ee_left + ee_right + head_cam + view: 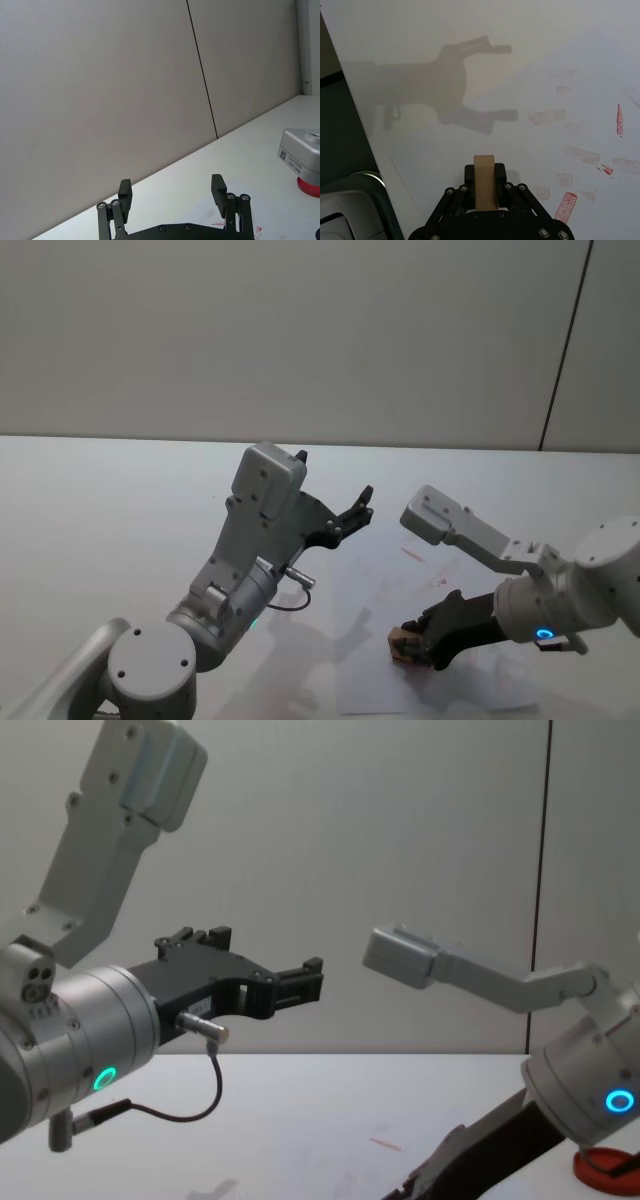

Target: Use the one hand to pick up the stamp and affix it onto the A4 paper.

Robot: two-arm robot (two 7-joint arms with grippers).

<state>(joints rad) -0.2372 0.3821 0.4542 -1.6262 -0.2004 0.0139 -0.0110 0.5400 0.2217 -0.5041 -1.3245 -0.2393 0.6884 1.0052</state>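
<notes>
Since the stamp point(484, 182) sits clamped between the jaws of the right gripper point(485, 172), which close narrowly on its two long sides, the picking up looks done. The wooden block points away from the wrist towards the paper point(590, 70). In the head view the stamp point(398, 645) is low over the near left part of the sheet, at the tip of the right gripper point(408, 648). Whether its face touches the paper I cannot tell. My judgement is that the task is well past halfway. What remains is to press the face firmly down on a bare patch and lift it off cleanly.

Red prints lie on the sheet, mostly towards the side away from the stamp. I count about a dozen in the right wrist view, though some are too faint to be sure of. The sheet lies flat on the white worktop point(120, 500) and nearly blends with it.

Farther out, the left gripper point(171, 190) hangs raised above the worktop, well apart from the stamp, its jaws wide and holding nothing. A round red ink pad point(605, 1165) rests on the worktop by the right arm.

By count: one stamp, one sheet of paper, one ink pad, two grippers.
</notes>
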